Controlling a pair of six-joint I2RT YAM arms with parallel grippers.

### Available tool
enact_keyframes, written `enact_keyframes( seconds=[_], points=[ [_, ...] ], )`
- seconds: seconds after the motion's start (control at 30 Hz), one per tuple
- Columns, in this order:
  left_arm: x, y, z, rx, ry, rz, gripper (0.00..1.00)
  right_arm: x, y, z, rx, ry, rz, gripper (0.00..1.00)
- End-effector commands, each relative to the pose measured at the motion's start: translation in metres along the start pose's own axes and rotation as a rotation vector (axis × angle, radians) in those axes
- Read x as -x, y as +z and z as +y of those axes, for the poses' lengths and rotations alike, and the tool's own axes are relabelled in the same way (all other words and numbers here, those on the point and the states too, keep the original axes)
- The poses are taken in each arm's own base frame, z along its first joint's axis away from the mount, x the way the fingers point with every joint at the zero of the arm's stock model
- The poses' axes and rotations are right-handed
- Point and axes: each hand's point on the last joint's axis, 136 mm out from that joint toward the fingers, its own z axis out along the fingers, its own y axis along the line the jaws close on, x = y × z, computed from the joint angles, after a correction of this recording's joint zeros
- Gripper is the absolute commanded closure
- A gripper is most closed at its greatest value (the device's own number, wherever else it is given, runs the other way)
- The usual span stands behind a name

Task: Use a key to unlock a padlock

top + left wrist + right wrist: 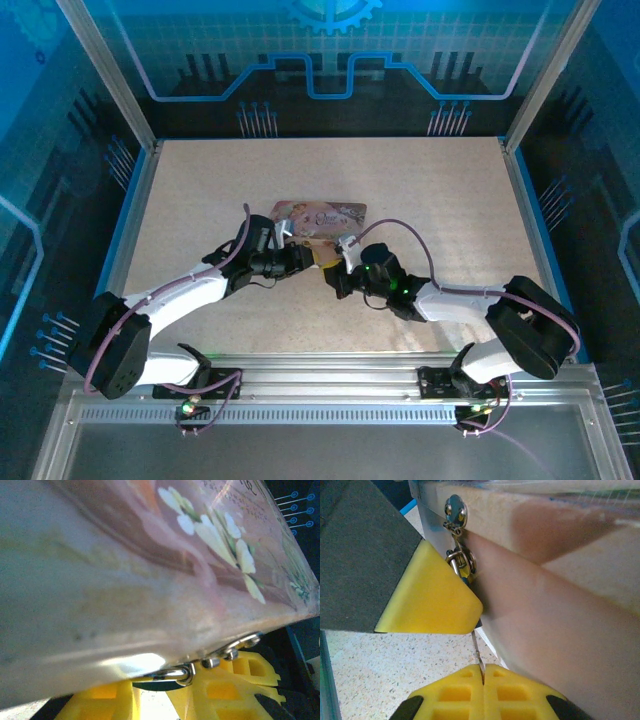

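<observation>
With the padlock (462, 562) largely hidden behind 1 yellow finger (430, 600) of the left gripper (312, 257), whose grip cannot be told, at the edge of the pink tin (560, 605), the key (476, 650) is clamped between the 2 fingertips of the right gripper (483, 672)

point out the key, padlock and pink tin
thin metal key (477, 652), right wrist view, bare blade
small metal padlock (464, 561), right wrist view, shackle loop
pink illustrated tin (325, 213), top external view, lid

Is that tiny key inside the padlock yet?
Cannot tell: the key, pinched by the right gripper, vanishes behind a yellow finger below the padlock.
</observation>
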Motion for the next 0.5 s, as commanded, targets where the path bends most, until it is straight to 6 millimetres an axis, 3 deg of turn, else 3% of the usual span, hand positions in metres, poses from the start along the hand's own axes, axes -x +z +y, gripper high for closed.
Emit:
enact_keyframes(
  seconds=[0.0,0.47],
  points=[
    [0.013,-0.013,-0.046,-0.137,0.094,-0.042,0.87,0.029,0.001,0.015,0.05,-0.017,-0.104,0.94],
    [0.009,-0.013,-0.051,-0.154,0.104,-0.025,0.87,0.055,0.006,0.027,0.115,-0.043,-0.173,0.94]
  ],
)
